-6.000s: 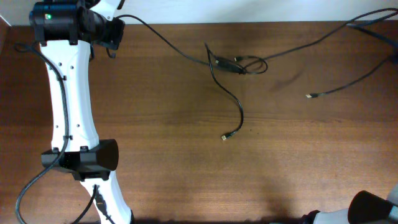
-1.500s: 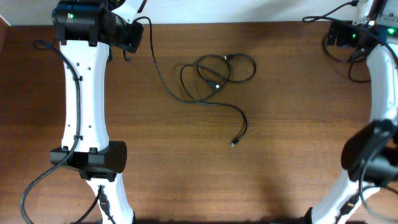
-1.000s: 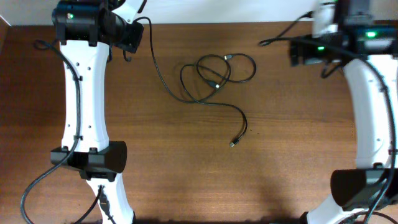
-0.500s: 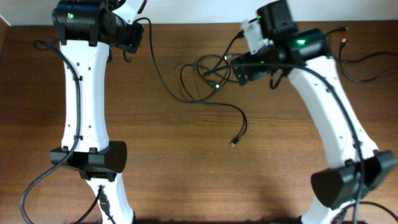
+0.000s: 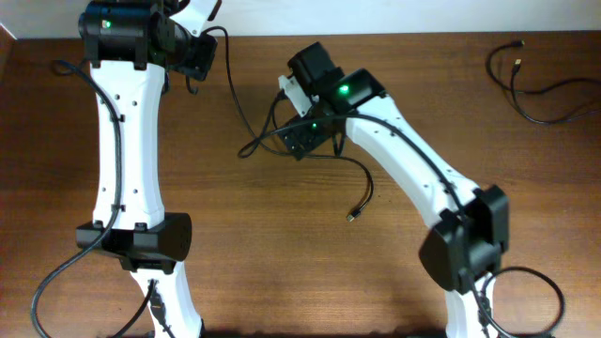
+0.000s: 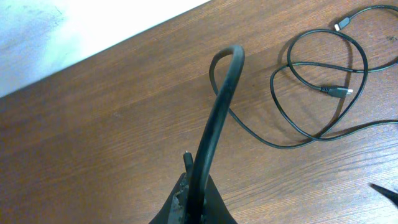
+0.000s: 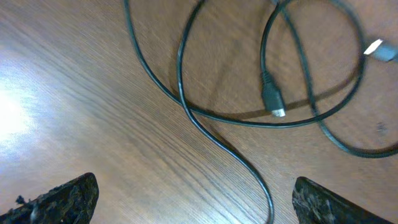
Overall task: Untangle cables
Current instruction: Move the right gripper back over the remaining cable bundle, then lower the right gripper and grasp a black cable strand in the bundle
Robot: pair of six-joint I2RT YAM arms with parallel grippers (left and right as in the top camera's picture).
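A tangle of thin black cables (image 5: 362, 183) lies at the table's middle, mostly hidden under my right arm in the overhead view. A free tail ends in a plug (image 5: 351, 217). My right gripper (image 5: 302, 141) hovers over the tangle, open. In the right wrist view one cable strand (image 7: 249, 169) runs between its wide-apart fingertips (image 7: 62, 196), and a plug (image 7: 273, 101) lies beyond. My left gripper (image 5: 194, 58) at the back left is shut on a cable (image 6: 217, 106) that arches up and drops to the coil (image 6: 311, 134). Another cable (image 5: 526, 94) lies apart at the back right.
The table's back edge meets a white wall (image 6: 74, 37) just behind the left gripper. The right arm's white links (image 5: 413, 169) stretch diagonally across the middle of the table from the front right.
My right arm has swung left from the table's back right corner to above the coil, its jaws now open. The left arm has shifted slightly right with its cable.
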